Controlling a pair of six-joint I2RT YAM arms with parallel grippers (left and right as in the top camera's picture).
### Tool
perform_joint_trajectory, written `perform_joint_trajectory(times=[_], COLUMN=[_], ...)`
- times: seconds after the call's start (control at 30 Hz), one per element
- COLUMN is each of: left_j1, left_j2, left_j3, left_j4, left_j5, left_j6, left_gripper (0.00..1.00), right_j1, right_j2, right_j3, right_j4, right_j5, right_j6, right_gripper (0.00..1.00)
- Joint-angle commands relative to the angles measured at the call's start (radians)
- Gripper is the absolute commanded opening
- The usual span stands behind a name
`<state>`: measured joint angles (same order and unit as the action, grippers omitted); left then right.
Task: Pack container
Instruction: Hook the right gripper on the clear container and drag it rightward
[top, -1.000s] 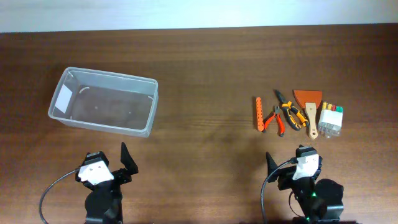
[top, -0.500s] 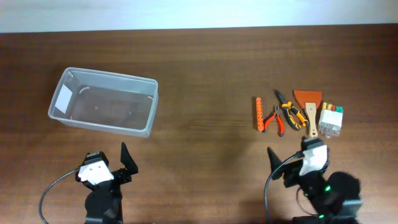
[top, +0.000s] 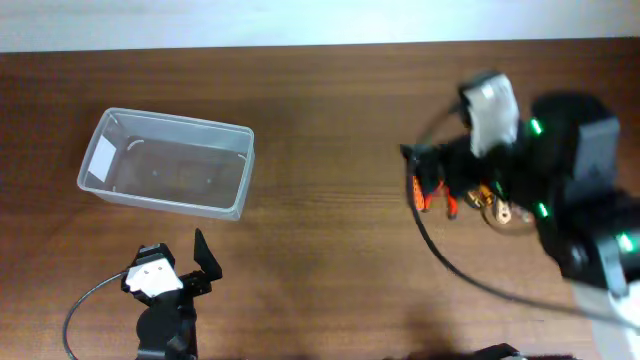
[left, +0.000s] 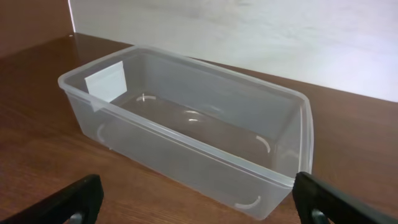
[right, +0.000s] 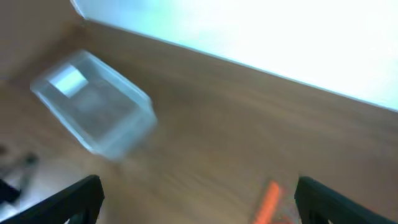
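1. The container (top: 167, 163) stands upright and open on the left part of the dark wooden worktop (top: 320, 110). Its white label (top: 102, 155) is on the left short end, and nothing lies inside it.
2. The left gripper (left: 202, 202) sits low on the near side of the container, close to it but not touching. Its fingers (left: 71, 200) are spread wide and hold nothing. In the left wrist view, the tub's long wall spans the gap between them.
3. The right arm (top: 560, 150) reaches across the right part of the worktop. It is blurred and covers most of the hand tools lying there.
4. The right gripper (right: 204, 202) has its fingers (right: 345, 198) wide apart with nothing between them. Its wrist view is blurred and looks down on the worktop, with the container far off at the left and an orange strip (right: 267, 202) close below.
5. In the overhead view, red-handled pliers (top: 437, 195) show beside the arm, well apart from the container.
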<state>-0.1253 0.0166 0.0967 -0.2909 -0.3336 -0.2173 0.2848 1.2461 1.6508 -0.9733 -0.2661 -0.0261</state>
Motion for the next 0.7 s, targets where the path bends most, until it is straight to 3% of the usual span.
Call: perform_joint_trajectory(times=[0.0, 0.23, 0.33, 0.4, 0.67], left_j1=[-0.005, -0.005, -0.005, -0.005, -0.005], left_j2=[-0.005, -0.005, -0.005, -0.005, -0.005], left_j3=[-0.004, -0.004, -0.004, -0.004, -0.004], left_j4=[-0.001, -0.001, -0.001, -0.001, -0.001], left_j5=[-0.003, -0.003, -0.003, -0.003, -0.003], left_j6=[0.009, 0.009, 0.009, 0.009, 0.009], left_gripper=[0.99, 0.99, 0.99, 0.99, 0.99], right_j1=[0.055, 0.247, 0.328, 0.383, 0.554], right_j2=[0.134, 0.454, 0.566, 0.631, 0.753], right_j3=[0.059, 0.093, 0.105, 0.109, 0.109], right_j4=[0.054, 0.116, 0.127, 0.156, 0.303], right_j5=[-0.089, 0.104, 0.156, 0.174, 0.285], right_j6=[0.167, 0.418, 0.478, 0.501, 0.507], right_gripper=[0.98, 0.99, 0.93, 0.89, 0.89])
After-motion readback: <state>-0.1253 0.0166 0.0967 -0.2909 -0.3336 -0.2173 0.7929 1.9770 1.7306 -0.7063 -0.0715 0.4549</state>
